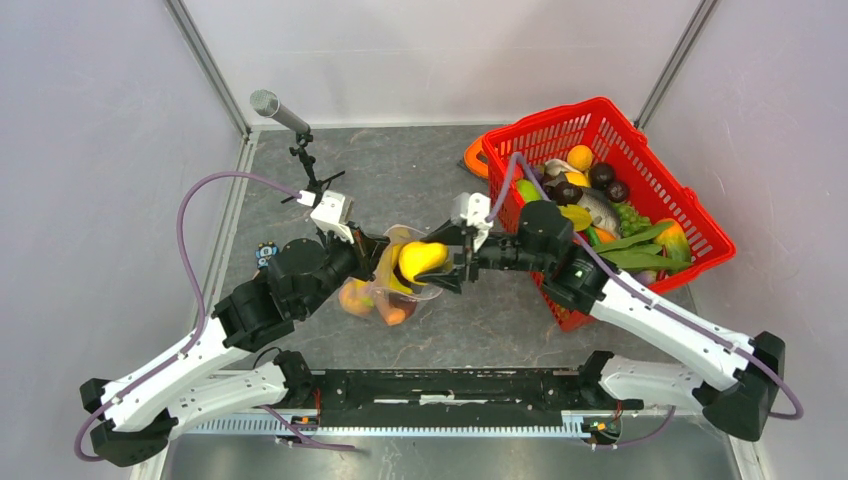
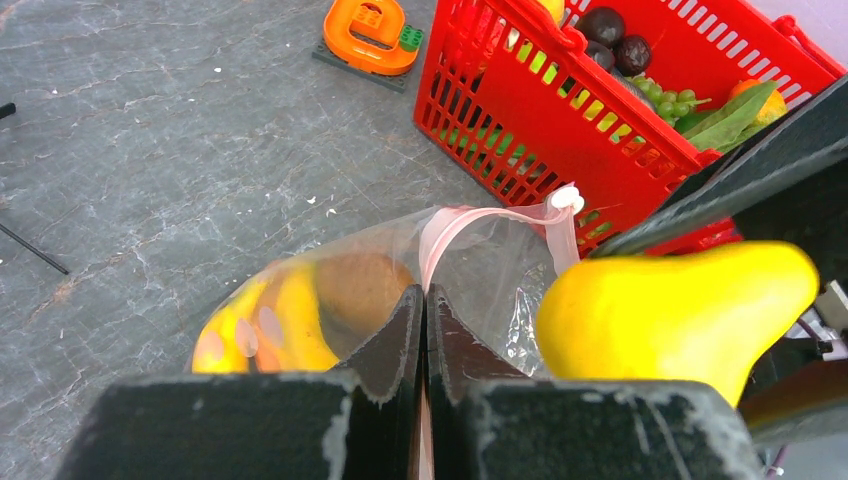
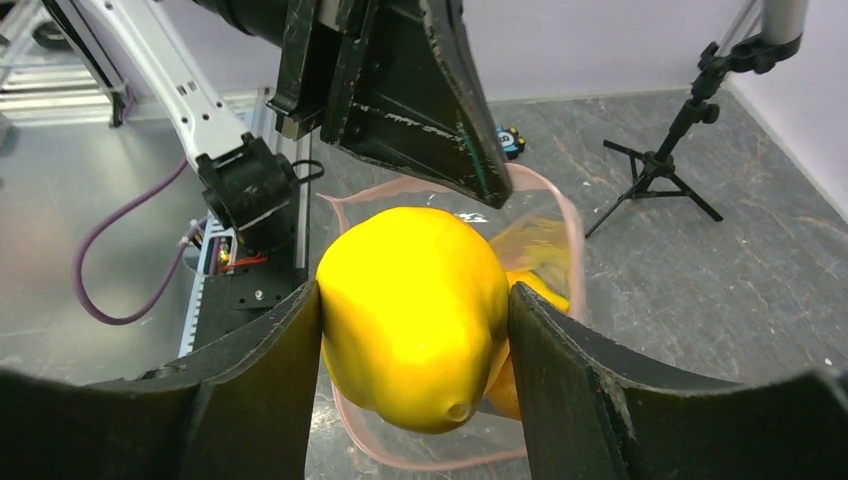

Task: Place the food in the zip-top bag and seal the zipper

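The zip-top bag (image 1: 385, 292) lies mid-table with its mouth held open; a yellow banana (image 2: 268, 322), a brown kiwi (image 2: 360, 288) and orange pieces show inside. My left gripper (image 2: 425, 295) is shut on the pink zipper (image 2: 470, 220) at the bag's mouth and holds that edge up. My right gripper (image 3: 415, 292) is shut on a yellow pear-shaped toy fruit (image 3: 415, 310), holding it just above the open mouth, with the pink rim (image 3: 570, 230) looping around below it. In the top view the fruit (image 1: 422, 258) sits between both grippers.
A red mesh basket (image 1: 690, 215) with several more toy fruits and vegetables stands at the right rear. A flat orange ring-shaped object (image 1: 474, 158) lies by its left corner. A microphone on a small tripod (image 1: 300, 135) stands at the back left.
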Action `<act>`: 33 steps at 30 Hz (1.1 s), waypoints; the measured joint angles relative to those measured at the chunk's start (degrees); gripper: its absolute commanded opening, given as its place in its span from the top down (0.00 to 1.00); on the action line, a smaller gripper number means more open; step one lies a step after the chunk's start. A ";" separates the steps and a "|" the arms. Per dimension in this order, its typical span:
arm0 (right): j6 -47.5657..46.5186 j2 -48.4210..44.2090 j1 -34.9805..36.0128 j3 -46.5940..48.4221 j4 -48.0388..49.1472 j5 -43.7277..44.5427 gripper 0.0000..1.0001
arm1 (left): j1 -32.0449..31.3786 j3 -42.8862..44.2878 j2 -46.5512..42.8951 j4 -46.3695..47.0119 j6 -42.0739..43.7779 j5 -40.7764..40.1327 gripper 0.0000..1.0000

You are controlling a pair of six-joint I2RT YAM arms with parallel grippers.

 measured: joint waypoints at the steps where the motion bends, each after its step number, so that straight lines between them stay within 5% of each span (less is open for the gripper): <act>1: -0.70 0.68 1.20 0.35 -0.44 1.40 0.60 | 0.00 0.00 -0.02 0.00 0.00 0.02 0.93; 9: -5.95 8.28 8.57 4.02 -5.27 16.35 0.44 | 0.00 0.39 -0.52 -0.55 0.00 0.00 0.93; 17: -6.03 11.34 10.73 4.63 -3.08 20.17 0.10 | 0.00 1.31 -3.39 -2.84 -0.15 -2.82 0.93; 27: -4.07 7.06 10.75 2.62 6.75 17.33 0.07 | 0.00 1.31 -4.26 -4.22 -0.57 -6.47 0.93; 33: -5.57 -3.63 10.86 -3.02 9.42 26.84 0.02 | 0.00 1.31 -4.76 -4.28 -0.57 -7.54 0.93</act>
